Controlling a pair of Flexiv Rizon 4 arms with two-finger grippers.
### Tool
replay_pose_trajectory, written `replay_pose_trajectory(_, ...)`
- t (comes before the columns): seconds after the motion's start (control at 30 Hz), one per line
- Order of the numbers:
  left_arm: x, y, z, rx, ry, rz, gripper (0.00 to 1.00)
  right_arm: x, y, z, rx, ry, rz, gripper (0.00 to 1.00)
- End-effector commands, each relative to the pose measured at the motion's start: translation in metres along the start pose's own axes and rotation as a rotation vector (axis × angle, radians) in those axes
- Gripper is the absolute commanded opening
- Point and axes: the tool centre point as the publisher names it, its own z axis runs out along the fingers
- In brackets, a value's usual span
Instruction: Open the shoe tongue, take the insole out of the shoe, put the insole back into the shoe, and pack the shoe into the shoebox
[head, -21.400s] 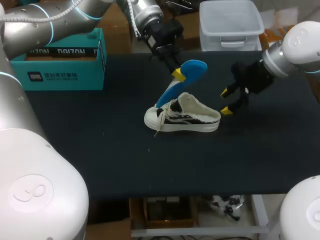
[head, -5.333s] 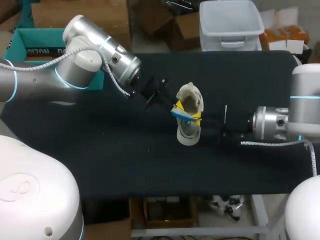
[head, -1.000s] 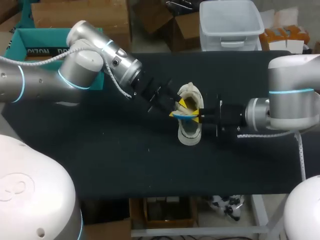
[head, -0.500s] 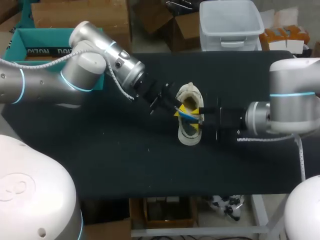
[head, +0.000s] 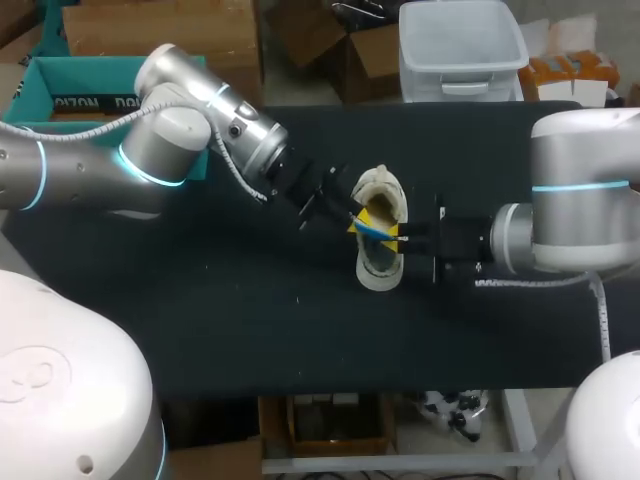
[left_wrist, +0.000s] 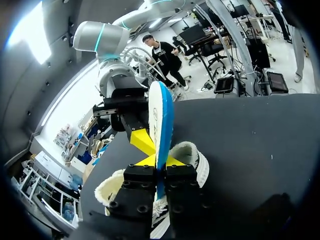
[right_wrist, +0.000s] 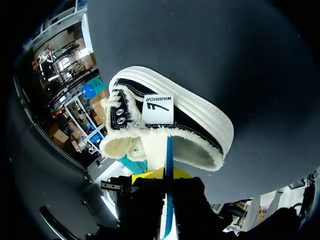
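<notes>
Dark table (head: 200, 320) underneath, with the shoe (head: 381, 250) upright on its sole near the middle, toe toward the far edge, and the teal shoebox (head: 35, 85) well apart at the far left corner. Left hand (head: 357, 218) in from the left, pinched narrow on the blue insole (head: 373, 231); from its own wrist, fingers clamped on either face of the insole, which stands edge-on over the shoe's opening. Right hand (head: 399, 235) in from the opposite side, likewise closed narrowly on the same insole, yellow tips flanking the blue edge just over the fleecy collar. Compared with a second ago: insole nearly unchanged, still a slanting band across the collar, but right fingers now closed on it. Far earlier, held high and clear of the shoe by the left hand alone. Judged from this: removal done, refitting under way, not yet seated. Still to come: pressing the insole flat inside, then carrying the shoe across to the shoebox.
</notes>
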Motion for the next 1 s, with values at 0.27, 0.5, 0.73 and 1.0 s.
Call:
replay_pose_trajectory(0.27,-0.007,0.019,0.005,-0.044,-0.01,-0.017,0.0,0.007,0.028,0.013,0.002,-0.027,-0.04,0.0)
replay_pose_trajectory(0.5,-0.007,0.031,0.009,-0.074,-0.012,-0.048,0.0,0.012,0.033,0.015,-0.008,-0.039,-0.052,0.0)
replay_pose_trajectory(0.73,-0.001,0.022,0.003,-0.055,-0.008,-0.053,0.48,0.01,0.034,0.01,-0.023,-0.039,-0.043,0.0)
replay_pose_trajectory(1.0,0.006,0.004,-0.002,-0.023,-0.006,-0.013,0.06,0.008,0.038,0.007,-0.033,-0.032,-0.031,0.0)
